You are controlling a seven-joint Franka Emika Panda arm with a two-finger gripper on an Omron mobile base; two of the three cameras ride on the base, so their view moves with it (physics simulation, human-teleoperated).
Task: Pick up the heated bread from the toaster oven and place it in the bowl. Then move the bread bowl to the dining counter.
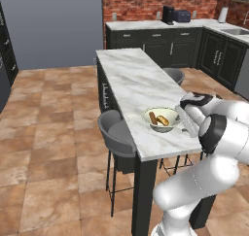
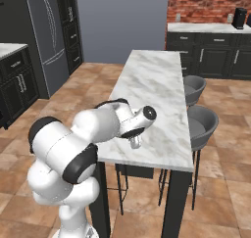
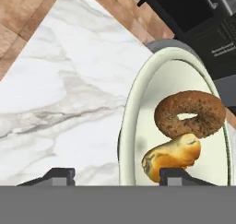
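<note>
Now you're at the final step: the bowl (image 3: 131, 121) rests on the dining counter (image 3: 60, 89) straddled by your gripper (image 3: 117, 176), jaws parted and empty (heated bread (image 3: 173, 155) inside, beside a brown ring), so lift clear.

Bowl (image 3: 133, 108) on the dining counter (image 1: 136, 79), near its end, directly ahead of the gripper (image 3: 117, 176). In the bowl: heated bread (image 3: 171, 155) nearest the fingertips, ring-shaped piece (image 3: 190, 114) just beyond, the two touching. Stools (image 1: 118, 133) along both counter sides.
</note>
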